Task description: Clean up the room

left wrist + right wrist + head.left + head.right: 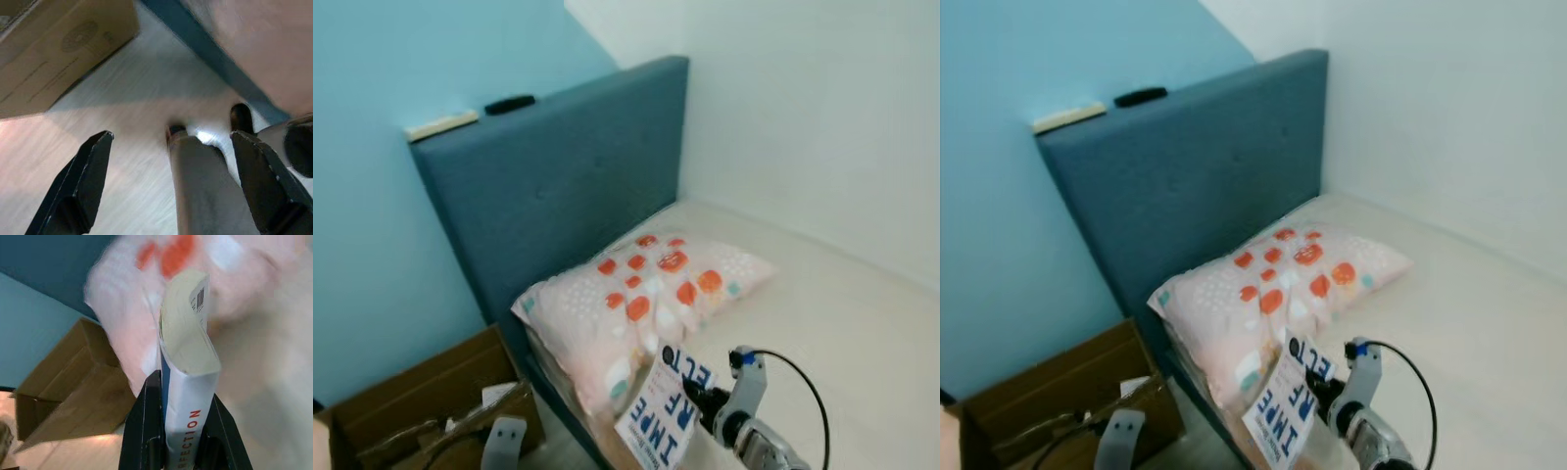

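Cream mattress (842, 323), blue upholstered headboard (568, 186) at ten o'clock. Right gripper (182, 431) clamps a white paperback book (664, 406), spine pointing to one o'clock; left gripper (168, 186) gapes above the pale floor (132, 98).

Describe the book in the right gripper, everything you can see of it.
The book is a white paperback with blue block letters on the cover and red lettering on the spine. A barcode sits near one corner and the page edges bow slightly. The right gripper clamps it by the spine end, holding it up near the edge of the patterned pillow.
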Tool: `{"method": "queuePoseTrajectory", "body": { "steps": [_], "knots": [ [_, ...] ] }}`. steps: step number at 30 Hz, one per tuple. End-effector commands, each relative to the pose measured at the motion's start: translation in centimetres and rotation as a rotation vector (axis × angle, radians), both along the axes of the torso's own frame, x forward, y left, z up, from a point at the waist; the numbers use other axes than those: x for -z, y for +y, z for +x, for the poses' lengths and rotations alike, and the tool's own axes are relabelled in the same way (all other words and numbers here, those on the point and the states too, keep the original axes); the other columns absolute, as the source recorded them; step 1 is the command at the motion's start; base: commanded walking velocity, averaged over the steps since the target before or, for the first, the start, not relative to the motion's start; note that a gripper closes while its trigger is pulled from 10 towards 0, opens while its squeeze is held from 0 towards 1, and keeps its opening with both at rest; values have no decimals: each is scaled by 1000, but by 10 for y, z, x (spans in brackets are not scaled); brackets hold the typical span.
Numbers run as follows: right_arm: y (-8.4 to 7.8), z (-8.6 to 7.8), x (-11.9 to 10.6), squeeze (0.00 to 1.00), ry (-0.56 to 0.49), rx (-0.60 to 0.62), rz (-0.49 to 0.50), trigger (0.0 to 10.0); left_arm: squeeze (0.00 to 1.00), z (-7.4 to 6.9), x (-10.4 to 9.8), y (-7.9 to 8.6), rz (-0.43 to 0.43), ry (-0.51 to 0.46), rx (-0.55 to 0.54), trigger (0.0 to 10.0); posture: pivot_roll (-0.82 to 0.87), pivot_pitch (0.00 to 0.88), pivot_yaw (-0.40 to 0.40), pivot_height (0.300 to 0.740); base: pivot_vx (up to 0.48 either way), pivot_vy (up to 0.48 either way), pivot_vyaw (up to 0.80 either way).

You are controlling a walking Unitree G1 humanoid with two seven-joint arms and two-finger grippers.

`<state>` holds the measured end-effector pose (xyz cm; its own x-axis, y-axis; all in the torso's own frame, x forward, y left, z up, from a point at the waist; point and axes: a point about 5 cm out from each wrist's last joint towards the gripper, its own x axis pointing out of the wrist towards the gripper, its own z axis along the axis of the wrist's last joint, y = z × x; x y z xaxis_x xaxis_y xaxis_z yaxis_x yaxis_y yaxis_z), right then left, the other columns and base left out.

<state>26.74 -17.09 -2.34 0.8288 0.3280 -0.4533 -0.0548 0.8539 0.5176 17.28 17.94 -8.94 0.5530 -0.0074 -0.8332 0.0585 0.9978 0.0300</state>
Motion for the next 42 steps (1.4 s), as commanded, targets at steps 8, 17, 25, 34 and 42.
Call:
{"method": "queuePoseTrajectory", "body": {
  "steps": [8,17,25,34,42],
  "knots": [
    [7,-12,11,0,68,-8,7,10000,0,-9,4,3,9,39,-6,10000,-50,0,0,740,0,0,-612],
    [2,-14,13,0,79,26,-23,10000,0,-12,5,2,-4,49,-22,10000,-52,0,3,740,0,0,-700],
    [-5,-12,12,0,95,90,-34,10000,0,-12,5,2,1,55,-11,10000,-53,0,4,740,0,0,-701],
    [-6,-14,14,0,112,99,-64,10000,0,-14,6,4,14,78,-45,10000,-53,0,1,740,-35,0,-294],
    [-7,-14,15,0,117,103,-69,10000,0,-17,8,6,28,91,-47,10000,-51,0,-3,740,-447,0,0]
  ]
}}
